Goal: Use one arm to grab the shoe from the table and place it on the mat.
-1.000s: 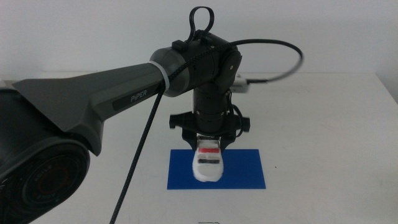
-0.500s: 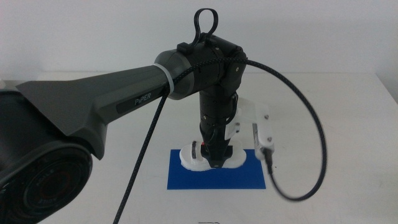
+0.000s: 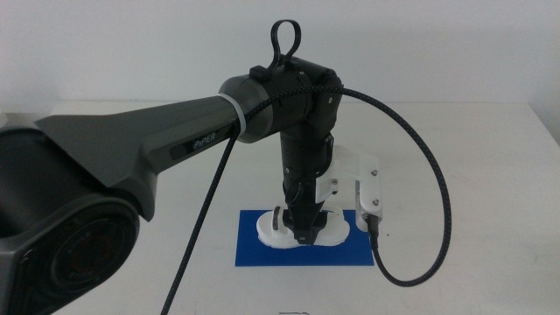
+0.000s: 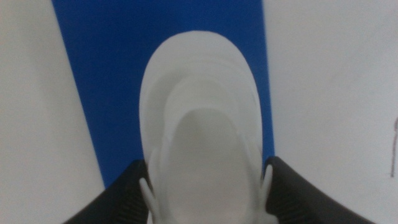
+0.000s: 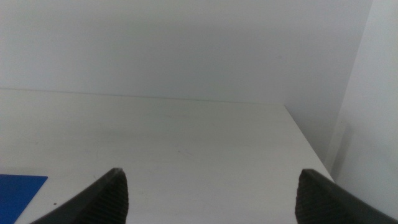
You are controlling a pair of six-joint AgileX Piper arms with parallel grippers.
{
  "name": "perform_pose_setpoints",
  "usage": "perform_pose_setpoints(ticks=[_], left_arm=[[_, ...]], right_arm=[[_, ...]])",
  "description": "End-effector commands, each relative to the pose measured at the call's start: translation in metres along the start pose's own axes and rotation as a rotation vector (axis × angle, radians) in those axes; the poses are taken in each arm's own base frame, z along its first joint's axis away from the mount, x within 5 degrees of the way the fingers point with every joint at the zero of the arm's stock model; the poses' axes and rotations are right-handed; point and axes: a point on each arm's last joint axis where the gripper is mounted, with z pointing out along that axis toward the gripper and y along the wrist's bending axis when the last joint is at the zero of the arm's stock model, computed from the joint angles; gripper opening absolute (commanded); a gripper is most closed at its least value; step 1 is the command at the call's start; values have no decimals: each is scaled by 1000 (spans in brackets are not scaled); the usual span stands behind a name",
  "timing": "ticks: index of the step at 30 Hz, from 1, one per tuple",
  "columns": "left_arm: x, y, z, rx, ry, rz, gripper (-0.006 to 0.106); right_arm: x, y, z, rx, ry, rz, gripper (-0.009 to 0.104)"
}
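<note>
The arm (image 3: 157,144) reaches in from the left over the table (image 3: 472,175), and its left gripper (image 3: 302,229) points straight down over the mat (image 3: 254,254). It is shut on the shoe (image 3: 269,230), which lies lengthwise low on the mat. In the left wrist view the white shoe (image 4: 202,124) fills the space between the two jaws of the left gripper (image 4: 205,171), with the mat (image 4: 106,74) behind it. The straps are hidden. The right gripper (image 5: 211,186) is open and empty, off to the side, out of the middle view.
A white wrist camera mount (image 3: 363,188) and a looping black cable (image 3: 433,210) hang at the arm's right side. The right wrist view shows bare tabletop, the table's far edge, and a corner of the mat (image 5: 18,186).
The left wrist has turned, so the shoe swung from pointing at the camera to lying along the mat. It has come down closer to the mat.
</note>
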Motion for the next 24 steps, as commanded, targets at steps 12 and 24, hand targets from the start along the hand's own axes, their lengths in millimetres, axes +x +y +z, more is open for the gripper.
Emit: perform_pose_setpoints(ticks=[12,24], left_arm=[[0,6,-13,-31,-55,-26,4],[-1,8,-10,-46,-62,-29,72]], right_arm=[[-14,-1,-3,8,-113,-13,94],[-14,-1,-3,8,-113,-13,94]])
